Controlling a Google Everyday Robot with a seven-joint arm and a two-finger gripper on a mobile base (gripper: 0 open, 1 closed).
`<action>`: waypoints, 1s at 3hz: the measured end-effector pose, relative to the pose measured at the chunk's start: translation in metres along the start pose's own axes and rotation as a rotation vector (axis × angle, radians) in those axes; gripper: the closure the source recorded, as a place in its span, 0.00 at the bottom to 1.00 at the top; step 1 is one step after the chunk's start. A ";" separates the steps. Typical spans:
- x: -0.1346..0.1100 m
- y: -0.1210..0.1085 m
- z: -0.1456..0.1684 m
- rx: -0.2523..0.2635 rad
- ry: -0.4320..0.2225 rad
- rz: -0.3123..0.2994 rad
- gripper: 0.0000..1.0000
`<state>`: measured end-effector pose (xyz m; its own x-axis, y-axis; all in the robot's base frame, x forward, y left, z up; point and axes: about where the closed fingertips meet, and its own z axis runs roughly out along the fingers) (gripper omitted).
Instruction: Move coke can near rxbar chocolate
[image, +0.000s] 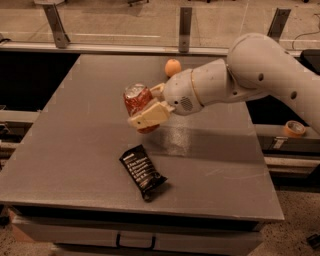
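Gripper (140, 108) is opening round the can (135, 98), which hangs tilted off the table (75, 150) at centre frame, close above the bar (142, 170) lying at lower centre. The carry looks nearly done. Setting the can down beside the bar and fully letting go remain.

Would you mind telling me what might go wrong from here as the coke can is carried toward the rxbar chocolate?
1. The tool is letting go of the coke can tilted above the table; released like that, it would likely tip over and roll.
2. The rxbar chocolate lies close by, toward the table's near edge; a careless descent might set the can on the wrapper or push the wrapper toward that edge.
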<state>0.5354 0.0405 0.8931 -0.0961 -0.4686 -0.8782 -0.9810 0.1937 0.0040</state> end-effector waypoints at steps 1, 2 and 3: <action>0.019 0.011 -0.006 -0.034 0.032 0.014 0.59; 0.030 0.019 -0.008 -0.067 0.045 0.017 0.35; 0.034 0.022 -0.006 -0.099 0.055 0.014 0.04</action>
<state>0.5099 0.0235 0.8658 -0.1159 -0.5137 -0.8501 -0.9911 0.1158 0.0651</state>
